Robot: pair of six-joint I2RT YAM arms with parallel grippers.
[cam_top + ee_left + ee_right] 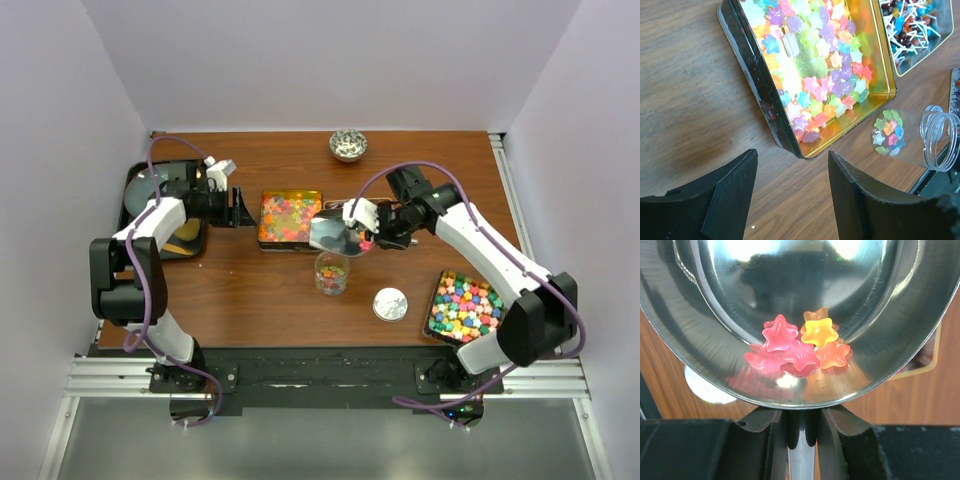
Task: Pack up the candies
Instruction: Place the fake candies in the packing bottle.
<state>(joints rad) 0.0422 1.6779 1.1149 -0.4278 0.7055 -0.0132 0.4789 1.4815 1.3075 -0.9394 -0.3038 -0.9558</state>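
Glossy star-shaped candies (815, 75) in pink, yellow, green and blue fill a gold-lined tin (290, 217). My right gripper (801, 430) is shut on the handle of a steel scoop (800, 300). The scoop carries several pink, yellow and orange star candies (800, 347). In the top view the scoop (335, 237) hovers just above and behind a small glass jar (332, 272), which has a few candies at its bottom. My left gripper (792, 165) is open and empty over bare wood, just left of the tin's near corner (805, 152). Bright star candies fill a tray (465, 305) at the right front.
The jar's round lid (390, 304) lies right of the jar. A second tin (915, 30) with red, blue and white pieces sits beyond the star tin. A small patterned bowl (348, 145) stands at the back. A black tray (160, 200) sits at the far left.
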